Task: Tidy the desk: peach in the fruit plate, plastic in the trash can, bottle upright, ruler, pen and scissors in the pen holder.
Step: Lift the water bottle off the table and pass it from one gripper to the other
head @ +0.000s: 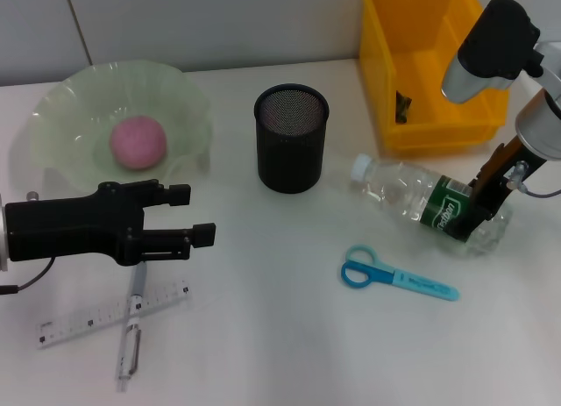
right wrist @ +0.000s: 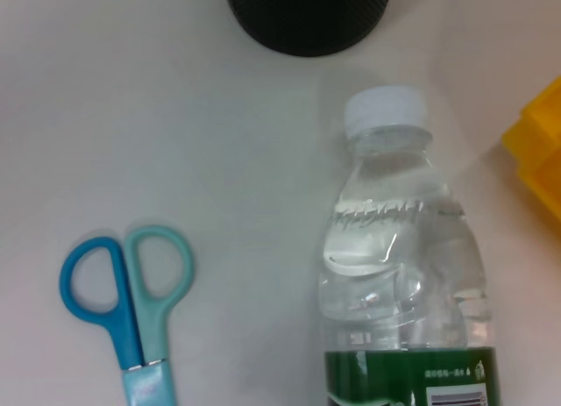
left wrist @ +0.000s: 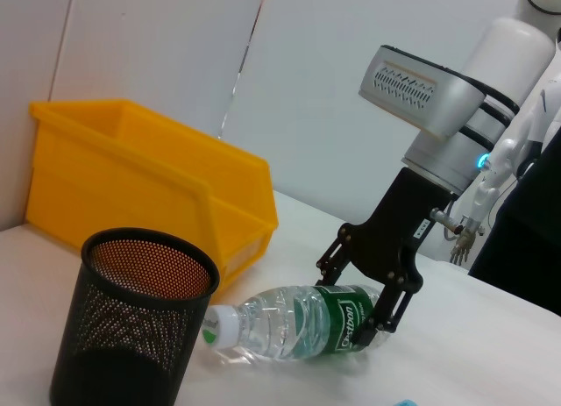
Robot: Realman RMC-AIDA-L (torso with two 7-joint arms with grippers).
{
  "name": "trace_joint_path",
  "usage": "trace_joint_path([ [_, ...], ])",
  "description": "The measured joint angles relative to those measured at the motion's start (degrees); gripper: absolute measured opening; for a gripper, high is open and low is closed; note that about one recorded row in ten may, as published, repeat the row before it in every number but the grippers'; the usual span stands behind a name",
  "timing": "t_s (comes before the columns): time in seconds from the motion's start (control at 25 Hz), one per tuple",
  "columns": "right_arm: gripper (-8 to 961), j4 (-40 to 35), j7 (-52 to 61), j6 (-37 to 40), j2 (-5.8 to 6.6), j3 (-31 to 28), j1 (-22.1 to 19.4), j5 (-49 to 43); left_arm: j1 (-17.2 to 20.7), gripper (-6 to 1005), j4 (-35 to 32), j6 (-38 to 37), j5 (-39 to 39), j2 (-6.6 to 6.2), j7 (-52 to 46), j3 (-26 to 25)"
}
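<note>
The clear bottle point(head: 403, 195) with a green label lies on its side, white cap toward the black mesh pen holder point(head: 291, 138). My right gripper point(head: 480, 215) is shut on the bottle at its label, which also shows in the left wrist view point(left wrist: 355, 296). A pink peach point(head: 138, 143) rests in the green fruit plate point(head: 61, 99). Blue scissors point(head: 394, 276) lie in front of the bottle. The ruler point(head: 88, 318) and grey pen point(head: 131, 336) lie crossed at the front left. My left gripper point(head: 195, 215) hovers open just above and behind them. A dark scrap point(head: 402, 106) sits in the yellow trash can point(head: 429, 64).
The yellow bin stands close behind the bottle and my right arm. The pen holder stands between the plate and the bottle, a short way from the cap. In the right wrist view the scissors point(right wrist: 131, 292) lie beside the bottle point(right wrist: 403, 274).
</note>
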State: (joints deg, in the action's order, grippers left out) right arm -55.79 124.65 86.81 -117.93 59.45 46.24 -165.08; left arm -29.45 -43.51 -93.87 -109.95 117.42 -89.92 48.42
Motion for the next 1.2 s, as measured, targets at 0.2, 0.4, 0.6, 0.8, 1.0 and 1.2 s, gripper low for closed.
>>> trace_joint_path([
  [0.2,763,0.12,0.0,-1.25,-0.03,0.32,0.33,-0.13,0.06,834,-0.03,-0.08,0.01,0.0,0.0,0.0],
  [0.4,763,0.68,0.01,-1.93,-0.06,1.71,1.01,-0.31,0.12,834,0.03,-0.08,0.07,-0.04,0.0,0.0],
  [0.6,763,1.23,0.62,-3.08,-0.15,2.05,1.61,-1.36,0.18,834,-0.13,-0.16,0.16,-0.03,0.0,-0.13],
  [0.8,763,3.17,1.15,-5.08,-0.33,4.28,2.15,-2.18,0.18,834,0.06,-0.21,0.18,-0.06,0.0,-0.43],
  [1.0,764,4.68,1.27,-5.96,-0.36,4.62,3.05,-2.2,0.23,834,-0.14,-0.27,0.18,-0.02,0.0,-0.44],
  [1.2,764,5.94,1.28,-6.93,-0.37,4.62,3.4,-2.2,0.22,834,-0.07,-0.26,0.18,-0.08,0.0,-0.45],
])
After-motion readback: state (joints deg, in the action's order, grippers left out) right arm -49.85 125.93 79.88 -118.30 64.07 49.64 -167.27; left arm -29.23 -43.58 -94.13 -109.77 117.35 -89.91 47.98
